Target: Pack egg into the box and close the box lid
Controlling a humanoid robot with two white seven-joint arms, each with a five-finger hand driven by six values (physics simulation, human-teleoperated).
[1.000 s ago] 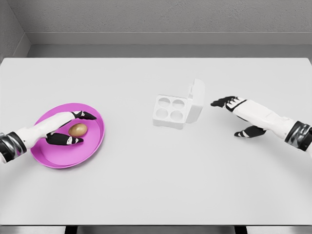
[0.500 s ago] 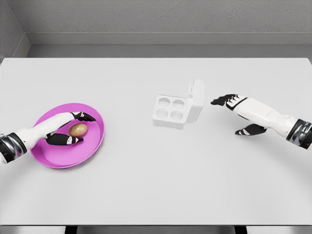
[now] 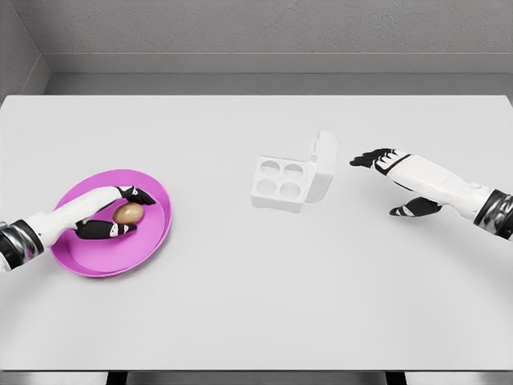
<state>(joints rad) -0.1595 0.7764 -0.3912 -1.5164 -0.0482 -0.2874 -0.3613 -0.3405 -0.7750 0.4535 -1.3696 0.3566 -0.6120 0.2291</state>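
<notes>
Your left hand (image 3: 108, 214) has the brown egg (image 3: 128, 212) bracketed between thumb and fingers on the pink plate (image 3: 80, 261), far left of the table (image 3: 256, 305). They sit close around it, but I can't tell if they've actually pinched yet. Squeeze gently and lift straight up so it doesn't roll. The right hand (image 3: 401, 180) hovers just right of the open white box (image 3: 290, 176), fingers spread flat, holding nothing

A wide white table (image 3: 256, 305) stands against grey walls (image 3: 280, 28) under soft, even light
</notes>
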